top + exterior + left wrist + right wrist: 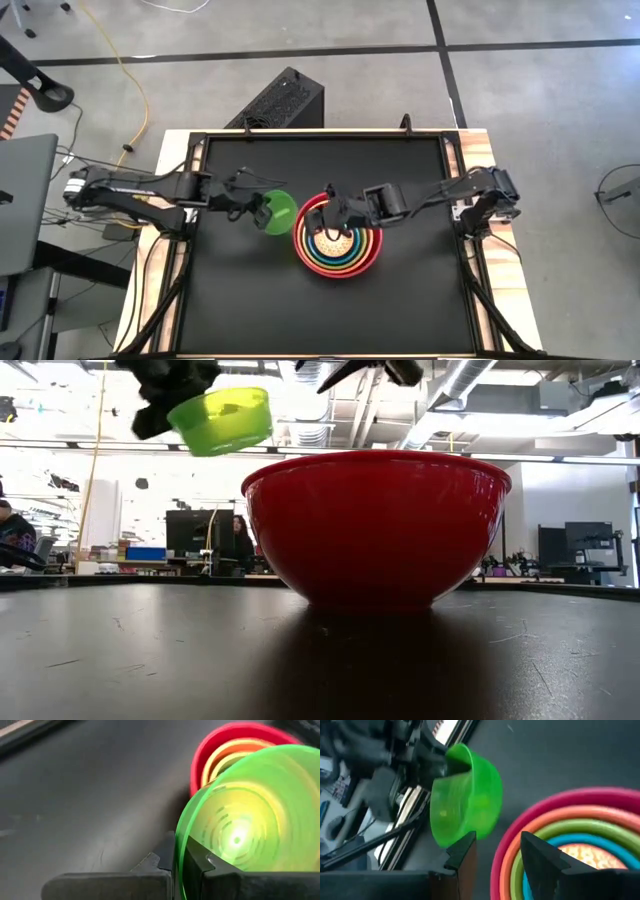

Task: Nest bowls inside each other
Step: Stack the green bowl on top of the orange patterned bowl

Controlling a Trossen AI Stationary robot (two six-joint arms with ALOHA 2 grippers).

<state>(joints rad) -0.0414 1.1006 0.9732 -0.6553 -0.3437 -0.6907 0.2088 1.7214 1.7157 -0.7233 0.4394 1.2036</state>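
Note:
The smallest bowl, bright green [277,213], hangs above the black table just left of the stack, with my left gripper [256,210] shut on it. The stack [338,240] has a red-pink bowl [375,525] outermost, then orange, olive green, teal blue and dotted yellow [585,855] nested inside. It stands on its base at mid-table. My right gripper [497,851] hovers open above the stack's left rim, nothing between its fingers. My left gripper holds the green bowl by its rim [181,845], on the side nearest the arm. One finger [212,867] is inside the bowl and one [150,865] outside its wall. The fingers come from the table's left, slanting down. The bowl is tilted and lifted clear of the table.
The black mat [320,310] has free room near, far and right of the stack. A raised frame [455,150] borders the table. A black box [280,100] lies on the floor beyond the far edge. A person [245,540] shows far behind in the room.

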